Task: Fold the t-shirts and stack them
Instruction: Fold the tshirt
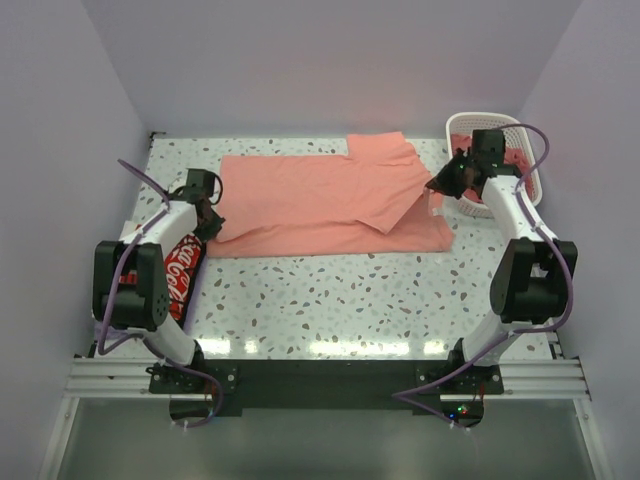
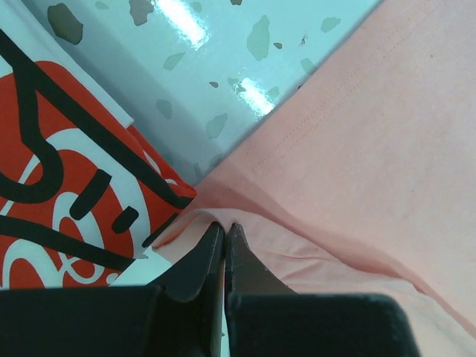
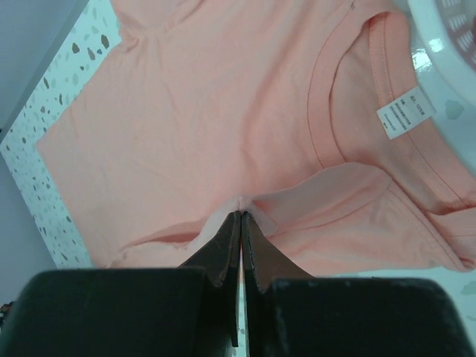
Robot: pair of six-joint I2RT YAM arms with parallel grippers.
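Shirt soft, light, floppy; I judge edges best hold. Left gripper pinched tight on hem corner; right gripper pinched tight on fold beside collar.

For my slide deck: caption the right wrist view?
Right claw shut on a pinched fold of the salmon t-shirt, neck label showing.

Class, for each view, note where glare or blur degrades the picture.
Top external: bright glare streaks along the near edge of the table. Left wrist: glare patches on the table, left gripper nearly black. Right wrist: basket rim washed out and blurred, t-shirt sharp.
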